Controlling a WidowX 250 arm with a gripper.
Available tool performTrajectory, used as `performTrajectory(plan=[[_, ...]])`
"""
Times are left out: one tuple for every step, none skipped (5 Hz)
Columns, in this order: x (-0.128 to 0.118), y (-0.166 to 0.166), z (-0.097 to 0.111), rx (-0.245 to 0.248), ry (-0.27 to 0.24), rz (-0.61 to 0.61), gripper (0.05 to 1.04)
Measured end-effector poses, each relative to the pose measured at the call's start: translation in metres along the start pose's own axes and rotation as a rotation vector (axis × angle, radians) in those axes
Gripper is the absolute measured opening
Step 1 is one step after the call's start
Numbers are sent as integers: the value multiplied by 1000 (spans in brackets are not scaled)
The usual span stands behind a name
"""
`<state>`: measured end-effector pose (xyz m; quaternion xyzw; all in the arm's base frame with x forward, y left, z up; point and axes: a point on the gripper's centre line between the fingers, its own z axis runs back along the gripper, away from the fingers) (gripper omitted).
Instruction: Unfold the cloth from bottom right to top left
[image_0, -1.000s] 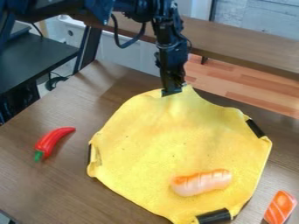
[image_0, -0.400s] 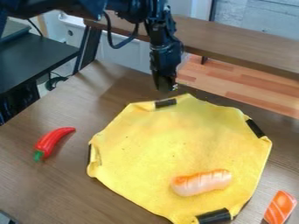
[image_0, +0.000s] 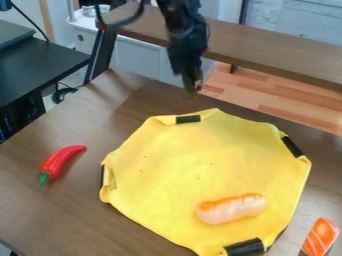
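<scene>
One yellow cloth (image_0: 180, 160) lies spread over the middle and lower right of the frame, on the brown worktop (image_0: 60, 215). A second ago my tool (image_0: 192, 89) was at its upper edge, covering the black strip (image_0: 188, 119) there; now that strip shows in full, the cloth's top point sits a little lower, and I have drawn up and away from it. On the cloth, right of its middle and towards its bottom, rests an orange-and-white toy piece (image_0: 230, 208), where it was before. The red chili pepper (image_0: 60, 162) on the left has stayed put too, apart from the cloth, as has the orange striped toy piece (image_0: 320, 236) at the lower right, cut off by the bottom edge.

At the cloth's left edge I make out just a dark sliver. The lower end of my tool is a dark shape, and I cannot tell whether it is open or closed. My arm enters from the top edge, its upper part out of the frame, and the tool hangs down, slightly tilted, in the upper middle, above the cloth and not touching it.
</scene>
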<state>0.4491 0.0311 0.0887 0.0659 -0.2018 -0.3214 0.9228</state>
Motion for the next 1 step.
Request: performTrajectory(plan=[[-5,-23,28,-46,-40,7,1000]])
